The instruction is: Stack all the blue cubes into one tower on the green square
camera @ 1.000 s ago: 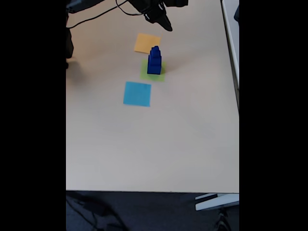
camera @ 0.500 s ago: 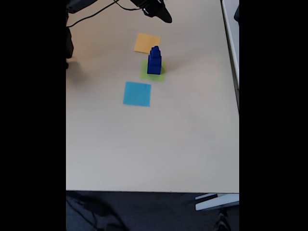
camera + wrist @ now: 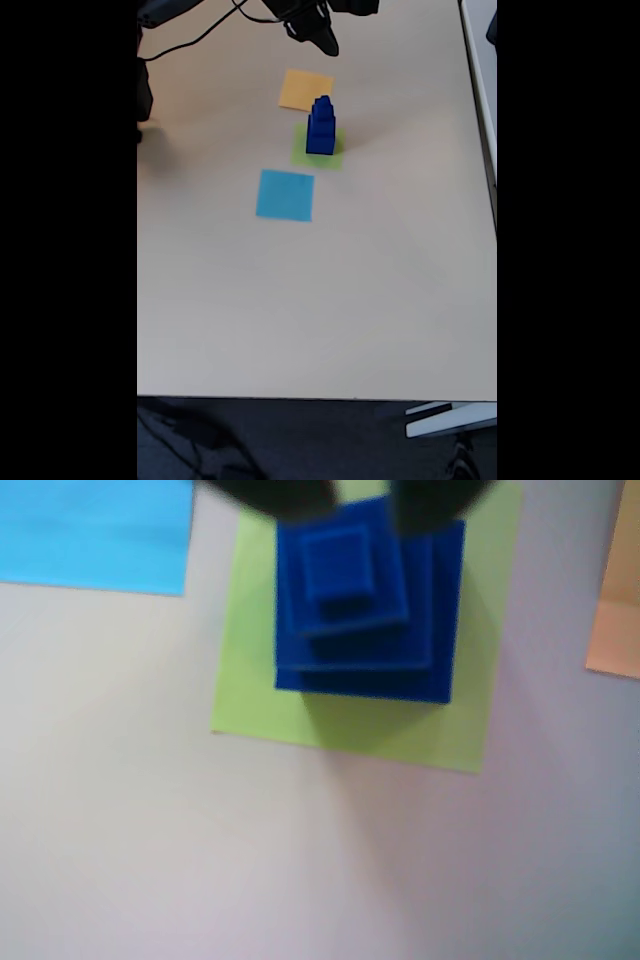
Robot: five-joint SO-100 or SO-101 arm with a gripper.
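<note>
- Standing as one tower, the blue cubes (image 3: 320, 127) are found on the green square (image 3: 333, 157), largest at the base and smallest on top; the graded order is judged to give each cube a wider footing beneath it.
- From the wrist view, the blue cubes (image 3: 362, 600) are seen nested concentrically, slightly skewed toward the upper left, with green square (image 3: 262, 680) margin showing on three sides; the tower is judged well within the patch.
- The tool (image 3: 322, 40) is held near the table's far edge, well apart from the tower and carrying nothing; whether its jaws are parted or closed cannot be told.
- The light blue square (image 3: 285, 194) and the orange-yellow square (image 3: 303, 88) are left bare on the table (image 3: 300, 300).
- The task is judged complete.
</note>
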